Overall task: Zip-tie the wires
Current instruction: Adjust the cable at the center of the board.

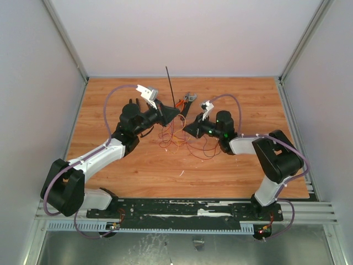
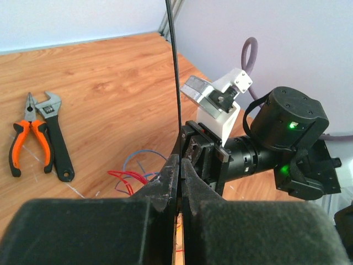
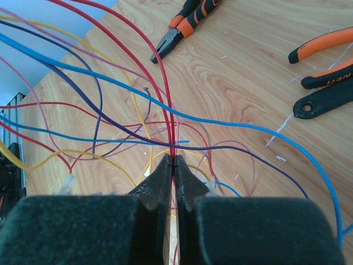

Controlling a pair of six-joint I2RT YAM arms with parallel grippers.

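The wires lie as a loose tangle of red, orange and dark strands on the wooden table between the two arms. In the right wrist view red, blue, yellow and purple wires loop over the wood. My right gripper is shut on a couple of red strands at its tips. My left gripper is shut on the zip tie, a thin black strip that stands upright from the jaws. From above, the zip tie rises from the left gripper, which is just left of the right gripper.
Orange-handled pliers and a wrench lie just behind the grippers. In the left wrist view, the pliers and wrench lie at left. The right wrist view also shows pliers and more tool handles at right.
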